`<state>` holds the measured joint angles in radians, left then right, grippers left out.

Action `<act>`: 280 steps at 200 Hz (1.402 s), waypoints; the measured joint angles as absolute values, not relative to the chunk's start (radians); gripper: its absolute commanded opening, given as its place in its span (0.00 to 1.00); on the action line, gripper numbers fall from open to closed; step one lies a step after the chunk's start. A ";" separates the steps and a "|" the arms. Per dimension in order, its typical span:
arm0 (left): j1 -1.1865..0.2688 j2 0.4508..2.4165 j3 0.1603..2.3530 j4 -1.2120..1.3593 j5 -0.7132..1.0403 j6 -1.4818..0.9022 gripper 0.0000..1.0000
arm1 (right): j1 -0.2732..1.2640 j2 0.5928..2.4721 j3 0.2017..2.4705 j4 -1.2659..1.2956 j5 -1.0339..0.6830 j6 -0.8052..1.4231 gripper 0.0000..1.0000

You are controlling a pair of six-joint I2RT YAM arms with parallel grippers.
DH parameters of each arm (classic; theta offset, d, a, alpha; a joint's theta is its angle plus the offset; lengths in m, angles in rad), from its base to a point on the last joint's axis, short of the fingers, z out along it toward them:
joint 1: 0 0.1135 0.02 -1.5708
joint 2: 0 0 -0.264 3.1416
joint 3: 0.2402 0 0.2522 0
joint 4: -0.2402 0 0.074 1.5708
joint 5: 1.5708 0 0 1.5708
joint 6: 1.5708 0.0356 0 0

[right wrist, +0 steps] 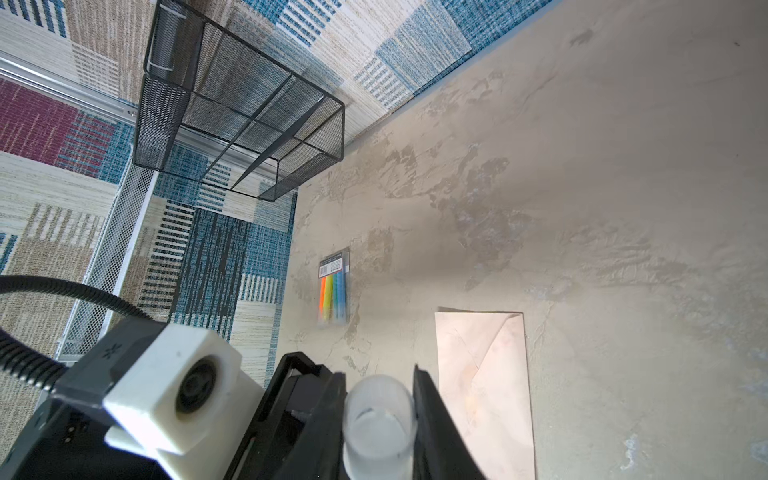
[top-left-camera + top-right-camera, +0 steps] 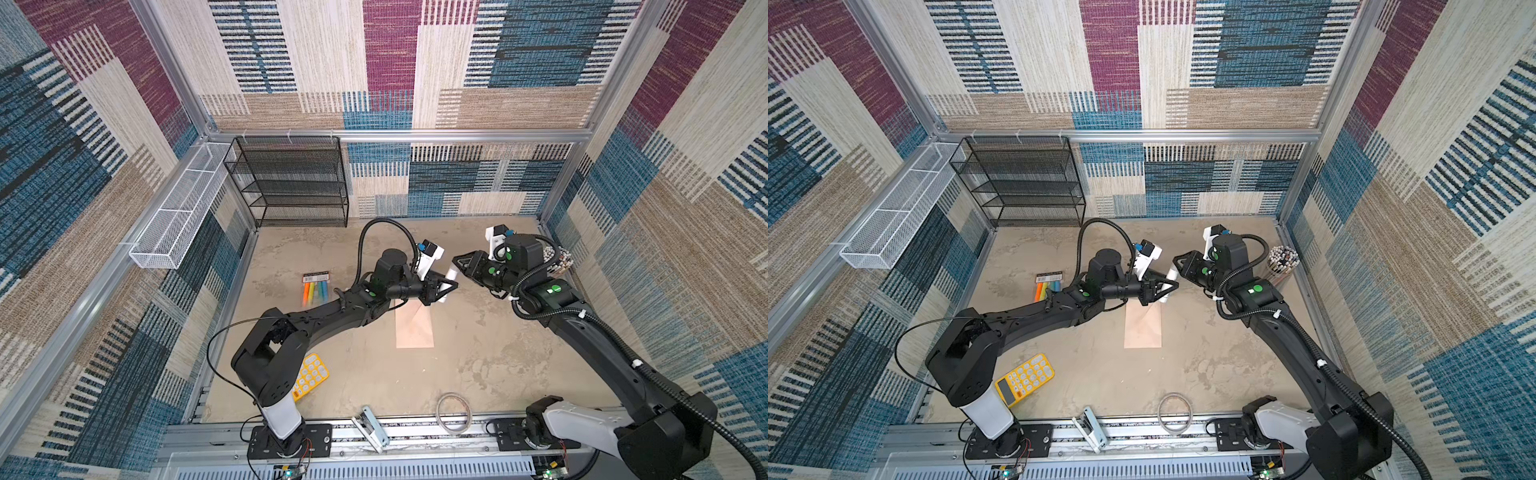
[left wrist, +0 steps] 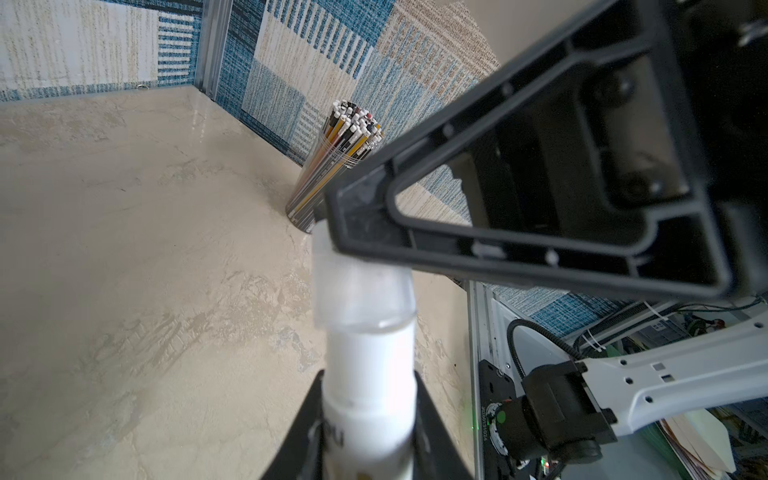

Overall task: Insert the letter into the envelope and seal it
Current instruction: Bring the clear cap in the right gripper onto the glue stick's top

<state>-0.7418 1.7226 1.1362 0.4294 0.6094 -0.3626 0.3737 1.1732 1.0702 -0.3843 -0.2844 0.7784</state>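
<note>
your envelope (image 2: 414, 328) lies flat on the table (image 2: 478, 365), below both sets of fingers and touched by neither. its far end is hidden under your left gripper (image 2: 446, 289). that gripper is closed partway around a white glue stick (image 3: 370, 374), and your right gripper (image 1: 378, 386) pinches the stick's translucent cap (image 1: 378, 432). both arms reach toward the middle, with the grippers meeting tip to tip above the table.
</note>
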 measured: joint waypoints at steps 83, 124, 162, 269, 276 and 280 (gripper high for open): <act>-0.733 1.728 1.148 0.429 0.640 -0.362 0.00 | 0.372 1.155 1.052 -0.352 -0.307 0.764 0.28; -0.730 1.736 1.164 0.429 0.658 -0.361 0.00 | 0.372 1.144 1.046 -0.335 -0.307 0.742 0.29; -0.731 1.741 1.174 0.429 0.662 -0.361 0.00 | 0.374 1.144 1.046 -0.335 -0.312 0.709 0.29; -0.729 1.722 1.174 0.399 0.660 -0.360 0.00 | 0.406 1.142 1.045 -0.339 -0.292 0.626 0.29; -0.728 1.720 1.174 0.399 0.660 -0.360 0.00 | 0.409 1.141 1.044 -0.338 -0.289 0.620 0.29; -0.728 1.720 1.174 0.400 0.660 -0.360 0.00 | 0.411 1.140 1.043 -0.337 -0.284 0.615 0.29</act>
<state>-0.7284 1.7199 1.1744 0.3996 0.6598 -0.3599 0.4114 1.1400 1.0428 -0.3374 -0.2840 0.6151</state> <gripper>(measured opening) 0.271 0.288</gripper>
